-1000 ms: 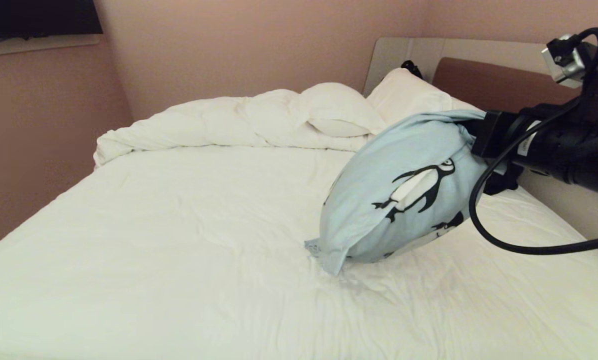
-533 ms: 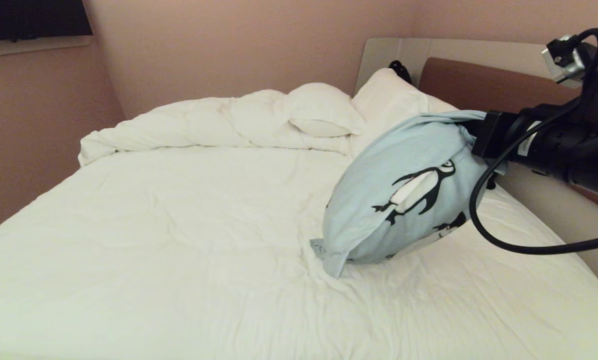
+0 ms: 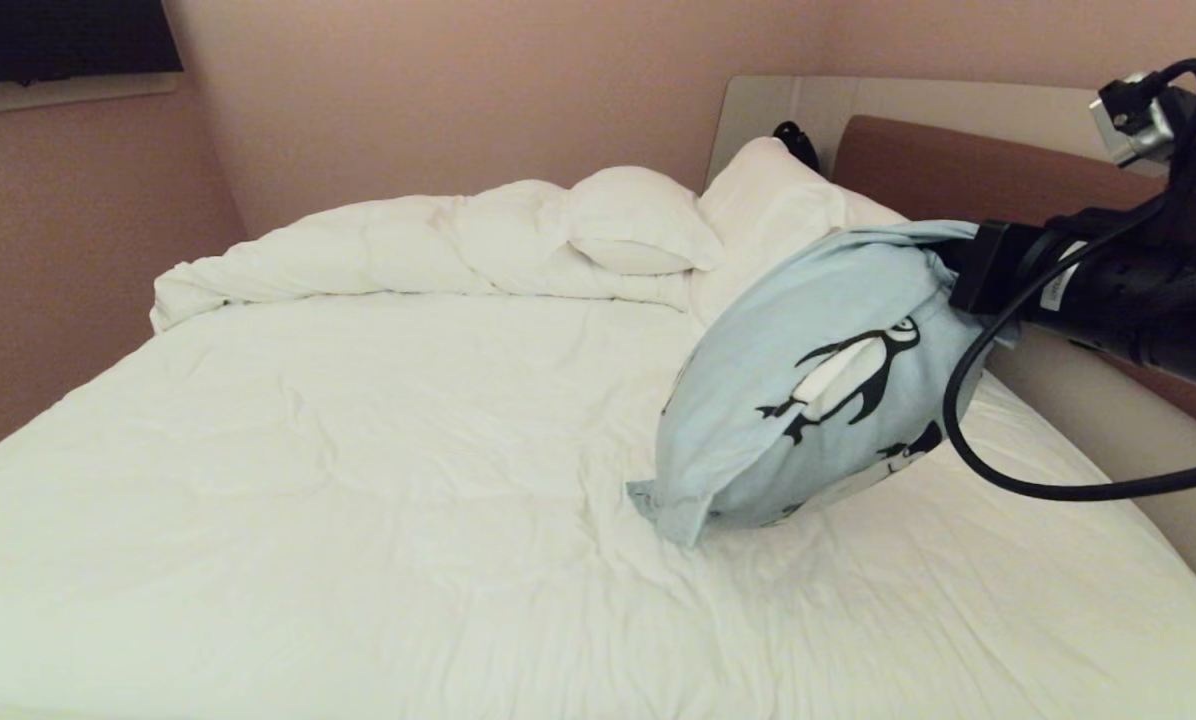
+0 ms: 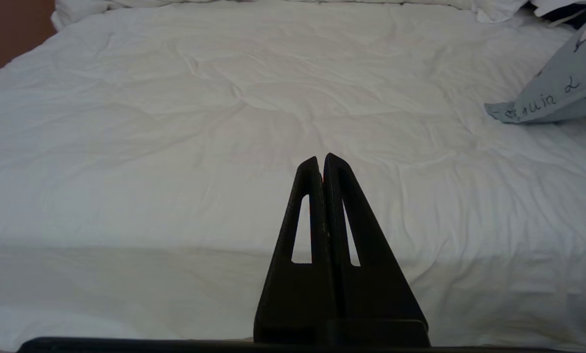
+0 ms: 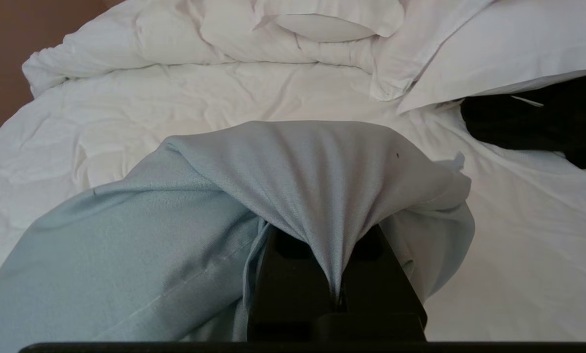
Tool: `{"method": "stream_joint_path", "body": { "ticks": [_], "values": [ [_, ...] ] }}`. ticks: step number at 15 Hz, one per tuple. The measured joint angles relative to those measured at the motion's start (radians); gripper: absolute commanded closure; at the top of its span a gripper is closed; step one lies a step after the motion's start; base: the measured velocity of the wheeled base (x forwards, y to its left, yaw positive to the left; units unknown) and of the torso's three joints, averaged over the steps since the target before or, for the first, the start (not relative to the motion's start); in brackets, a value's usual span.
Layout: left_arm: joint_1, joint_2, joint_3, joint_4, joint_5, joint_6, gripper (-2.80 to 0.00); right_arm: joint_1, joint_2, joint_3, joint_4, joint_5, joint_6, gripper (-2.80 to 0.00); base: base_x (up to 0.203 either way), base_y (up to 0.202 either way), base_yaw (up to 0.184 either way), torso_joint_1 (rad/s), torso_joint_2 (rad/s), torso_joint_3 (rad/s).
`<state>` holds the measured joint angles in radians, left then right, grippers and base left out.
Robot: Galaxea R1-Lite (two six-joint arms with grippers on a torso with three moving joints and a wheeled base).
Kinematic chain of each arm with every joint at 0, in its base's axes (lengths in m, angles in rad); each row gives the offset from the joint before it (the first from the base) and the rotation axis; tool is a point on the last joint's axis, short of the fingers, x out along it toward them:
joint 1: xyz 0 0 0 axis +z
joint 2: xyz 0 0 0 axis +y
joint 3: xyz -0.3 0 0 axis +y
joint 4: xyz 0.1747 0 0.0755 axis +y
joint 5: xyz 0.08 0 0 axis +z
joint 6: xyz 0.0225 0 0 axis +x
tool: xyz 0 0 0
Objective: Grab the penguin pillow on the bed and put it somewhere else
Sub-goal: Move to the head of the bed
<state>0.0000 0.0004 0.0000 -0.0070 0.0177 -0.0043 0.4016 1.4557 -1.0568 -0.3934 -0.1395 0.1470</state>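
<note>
The light blue penguin pillow point(image 3: 808, 390) hangs tilted over the right side of the bed point(image 3: 358, 480). Its lower corner touches the white sheet. My right gripper point(image 3: 943, 265) is shut on a bunch of fabric at the pillow's upper end. In the right wrist view the blue cloth point(image 5: 175, 220) drapes over the right gripper point(image 5: 334, 274) and is pinched between the jaws. My left gripper point(image 4: 321, 159) is shut and holds nothing, low before the bed's near edge. From there the pillow's lettered edge point(image 4: 557, 93) shows far off to one side.
Two white pillows point(image 3: 638, 225) point(image 3: 778, 195) and a rumpled duvet point(image 3: 378, 250) lie along the far side. The brown headboard point(image 3: 958, 170) stands behind my right arm. A black item point(image 5: 533, 122) lies by the white pillow. A black cable point(image 3: 1008, 485) loops under the arm.
The whole head view has shifted, with the bed sliding a little to the left, so the camera has moved. The pillow stays gripped by the right gripper, its corner still on the sheet.
</note>
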Motion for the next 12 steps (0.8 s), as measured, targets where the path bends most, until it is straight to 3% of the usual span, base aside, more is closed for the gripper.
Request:
{"method": "stream_joint_path", "body": {
  "ticks": [3,12],
  "values": [
    [0.0,0.0,0.0,0.0,0.0,0.0,0.0,-0.065,0.002,-0.013,-0.017,0.016,0.0,0.0,0.0,0.0,0.0,0.0,0.0,0.0],
    [0.0,0.0,0.0,0.0,0.0,0.0,0.0,-0.442,0.036,-0.052,-0.115,0.107,-0.034,0.0,0.0,0.0,0.0,0.0,0.0,0.0]
  ]
}}
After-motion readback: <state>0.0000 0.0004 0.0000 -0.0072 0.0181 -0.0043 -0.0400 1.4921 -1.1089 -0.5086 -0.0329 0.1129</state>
